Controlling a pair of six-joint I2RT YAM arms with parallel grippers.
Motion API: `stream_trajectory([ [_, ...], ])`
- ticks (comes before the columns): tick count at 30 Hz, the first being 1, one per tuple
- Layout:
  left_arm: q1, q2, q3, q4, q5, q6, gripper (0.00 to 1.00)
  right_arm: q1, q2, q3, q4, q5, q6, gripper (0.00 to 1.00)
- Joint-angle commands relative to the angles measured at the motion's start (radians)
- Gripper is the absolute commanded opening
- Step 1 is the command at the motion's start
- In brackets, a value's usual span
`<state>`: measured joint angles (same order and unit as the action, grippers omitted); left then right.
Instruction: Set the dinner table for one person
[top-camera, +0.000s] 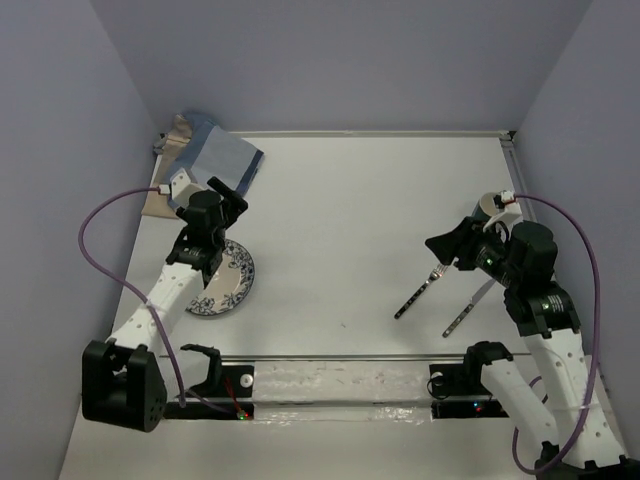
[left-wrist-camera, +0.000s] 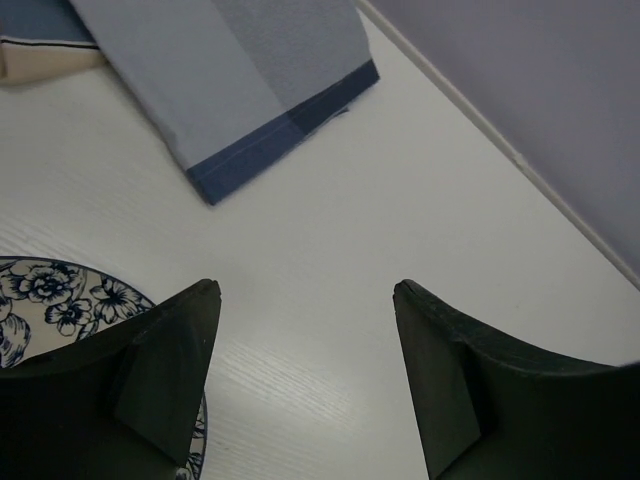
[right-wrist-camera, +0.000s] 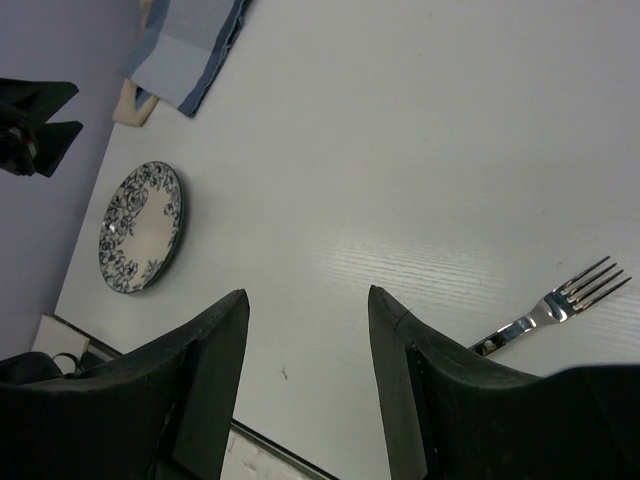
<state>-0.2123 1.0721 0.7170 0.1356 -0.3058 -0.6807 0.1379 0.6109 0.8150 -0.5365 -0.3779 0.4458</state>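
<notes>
Table (top-camera: 350, 200) fills the frame, white with a metal edge. Left gripper (left-wrist-camera: 305, 290) spread wide, holding nothing, over the plate (top-camera: 232, 285) rim at left. Right gripper (right-wrist-camera: 307, 293) also wide, empty (fork (right-wrist-camera: 560, 305) lower right).

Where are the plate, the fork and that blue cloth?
plate (right-wrist-camera: 140, 228): right wrist view, its pale centre.
fork (top-camera: 418, 293): top view, middle of the handle.
blue cloth (left-wrist-camera: 250, 90): left wrist view, middle of the fabric.

Even soft light, faint shadows, sharp focus
</notes>
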Motion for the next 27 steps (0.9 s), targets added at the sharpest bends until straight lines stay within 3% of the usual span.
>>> stream_trajectory([
  [1,0.045,0.101,0.007,0.079,-0.127,-0.049,0.8,-0.006,0.013,-0.004,0.089,-0.026,0.008,0.57],
  [14,0.142,0.285,0.067,0.091,-0.191,-0.056,0.74,-0.006,0.049,-0.024,0.132,-0.021,0.011,0.57],
  [27,0.154,0.505,0.19,0.055,-0.168,-0.017,0.72,0.032,0.089,-0.039,0.165,0.028,-0.004,0.58],
])
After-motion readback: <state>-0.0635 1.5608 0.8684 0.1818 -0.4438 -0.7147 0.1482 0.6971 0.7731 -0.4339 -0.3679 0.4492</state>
